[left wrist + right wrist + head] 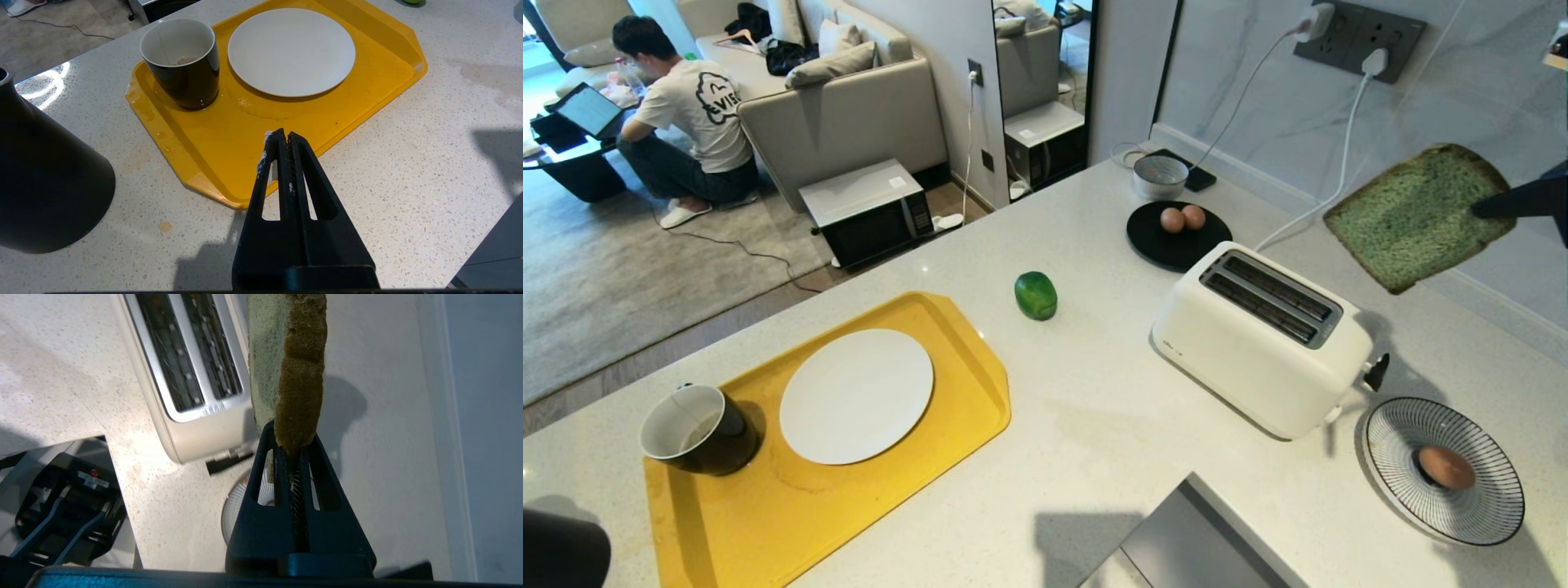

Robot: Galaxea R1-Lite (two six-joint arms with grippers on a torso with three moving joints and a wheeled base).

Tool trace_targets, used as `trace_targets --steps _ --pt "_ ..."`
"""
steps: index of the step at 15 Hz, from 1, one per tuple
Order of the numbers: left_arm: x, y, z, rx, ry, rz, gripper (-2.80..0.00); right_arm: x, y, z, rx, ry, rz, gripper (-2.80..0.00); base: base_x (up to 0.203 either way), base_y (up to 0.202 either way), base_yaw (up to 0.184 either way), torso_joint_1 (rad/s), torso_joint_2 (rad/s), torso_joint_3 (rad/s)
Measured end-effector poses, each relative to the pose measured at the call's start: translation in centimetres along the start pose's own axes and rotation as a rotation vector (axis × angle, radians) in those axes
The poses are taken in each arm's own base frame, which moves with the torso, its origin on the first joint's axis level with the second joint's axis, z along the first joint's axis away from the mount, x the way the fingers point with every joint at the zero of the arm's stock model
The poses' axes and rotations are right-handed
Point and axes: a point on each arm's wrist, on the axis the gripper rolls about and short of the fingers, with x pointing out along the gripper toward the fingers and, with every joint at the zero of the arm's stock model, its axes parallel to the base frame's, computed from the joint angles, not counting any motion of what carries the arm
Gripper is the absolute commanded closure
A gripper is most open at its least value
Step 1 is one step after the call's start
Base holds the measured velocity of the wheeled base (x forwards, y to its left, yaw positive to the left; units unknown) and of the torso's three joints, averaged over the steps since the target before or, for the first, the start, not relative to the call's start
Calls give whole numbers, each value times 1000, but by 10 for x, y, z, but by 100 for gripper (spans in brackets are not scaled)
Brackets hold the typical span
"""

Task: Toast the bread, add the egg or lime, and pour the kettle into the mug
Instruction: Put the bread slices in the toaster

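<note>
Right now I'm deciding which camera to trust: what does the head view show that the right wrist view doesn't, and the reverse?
Only the head view shows the lime, mug, yellow tray and eggs on the black plate. Only the right wrist view shows the right gripper shut on the crust edge. Both show the bread held up beside the toaster with its slots empty.

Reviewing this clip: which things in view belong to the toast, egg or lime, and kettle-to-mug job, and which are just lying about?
Job: bread in the right gripper, toaster, lime, egg on the striped plate, kettle, mug.

Lying about: grey bowl, microwave, laptop.
</note>
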Motion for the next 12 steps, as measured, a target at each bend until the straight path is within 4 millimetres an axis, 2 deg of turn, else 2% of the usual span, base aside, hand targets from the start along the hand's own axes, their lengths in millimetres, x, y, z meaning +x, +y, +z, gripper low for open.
trace_targets --steps 3,7,12 --pt "0 0 0 0 0 0 0 23 1 11 -50 -9 54 0 0 0 0 0 0 0" --pt "0 0 0 -1 1 0 0 47 3 12 -58 26 90 0 0 0 0 0 0 0" --pt "0 0 0 0 1 0 0 58 6 10 -71 45 123 0 0 0 0 0 0 0"
